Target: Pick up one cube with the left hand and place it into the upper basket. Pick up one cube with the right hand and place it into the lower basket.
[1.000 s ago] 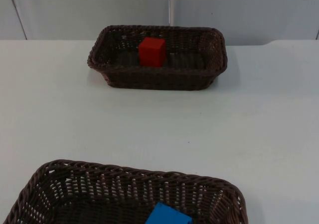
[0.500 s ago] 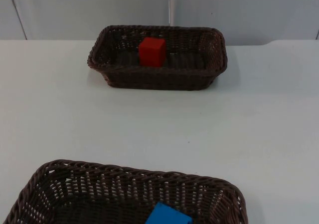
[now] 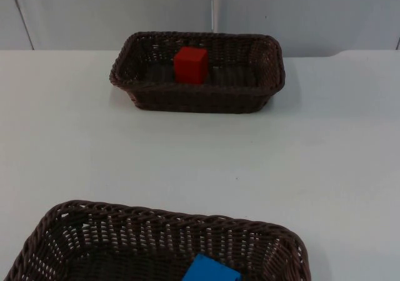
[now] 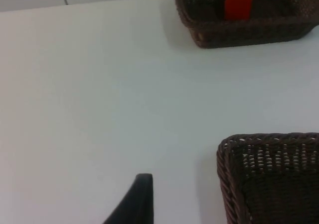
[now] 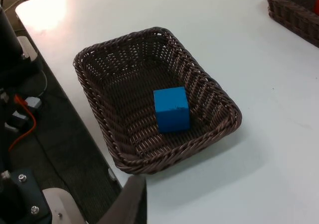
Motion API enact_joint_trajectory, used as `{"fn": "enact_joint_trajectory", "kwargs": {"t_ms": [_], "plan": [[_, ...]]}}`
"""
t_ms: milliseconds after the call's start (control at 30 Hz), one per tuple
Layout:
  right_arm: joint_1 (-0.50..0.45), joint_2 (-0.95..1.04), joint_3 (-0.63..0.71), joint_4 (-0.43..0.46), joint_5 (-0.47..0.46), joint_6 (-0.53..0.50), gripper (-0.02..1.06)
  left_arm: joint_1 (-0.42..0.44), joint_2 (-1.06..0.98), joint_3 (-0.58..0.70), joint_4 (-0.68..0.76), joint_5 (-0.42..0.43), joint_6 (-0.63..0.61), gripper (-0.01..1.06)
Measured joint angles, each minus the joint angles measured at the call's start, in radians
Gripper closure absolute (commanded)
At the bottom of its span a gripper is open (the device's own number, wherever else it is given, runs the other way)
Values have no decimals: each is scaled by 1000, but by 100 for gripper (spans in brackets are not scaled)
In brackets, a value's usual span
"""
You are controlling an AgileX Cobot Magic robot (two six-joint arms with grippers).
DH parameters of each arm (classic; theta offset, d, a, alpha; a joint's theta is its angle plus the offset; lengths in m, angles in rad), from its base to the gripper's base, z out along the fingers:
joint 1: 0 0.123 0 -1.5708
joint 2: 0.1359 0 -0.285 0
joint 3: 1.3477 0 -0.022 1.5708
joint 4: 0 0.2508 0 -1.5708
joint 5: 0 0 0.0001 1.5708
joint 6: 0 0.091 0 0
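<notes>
Task looks done, judging by layout: the red cube (image 3: 190, 64) sits inside the upper dark brown woven wicker basket (image 3: 269, 75) near the grey partition wall (image 3: 125, 12), left of the basket's centre, and the blue cube (image 5: 171, 109) sits on the floor of the lower dark brown woven wicker basket (image 5: 99, 109), roughly in the middle, at the near table edge. No cubes on the white table top (image 3: 200, 150) between the baskets. Left gripper (image 4: 137, 201): one black fingertip above bare table, beside the lower basket's corner; can't tell if it's open or clenched, holding nothing visible. Right gripper (image 5: 130, 201): one fingertip above the table edge, just outside the lower basket's rim; jaw state likewise can't tell. Nothing left to place, as far as I can judge; both arms waiting.
</notes>
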Motion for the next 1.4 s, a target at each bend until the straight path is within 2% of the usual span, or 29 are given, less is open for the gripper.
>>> {"fn": "enact_joint_trajectory", "kwargs": {"t_ms": [267, 500, 1033, 1400], "plan": [[0, 0, 0, 0, 0, 0, -1, 69, 0, 0, 0, 0, 0, 0], [-8, 0, 0, 0, 0, 0, -1, 72, 0, 0, 0, 0, 0, 0], [-283, 0, 0, 0, 0, 0, -1, 72, 0, 0, 0, 0, 0, 0], [-424, 0, 0, 0, 0, 0, -1, 72, 0, 0, 0, 0, 0, 0]]}}
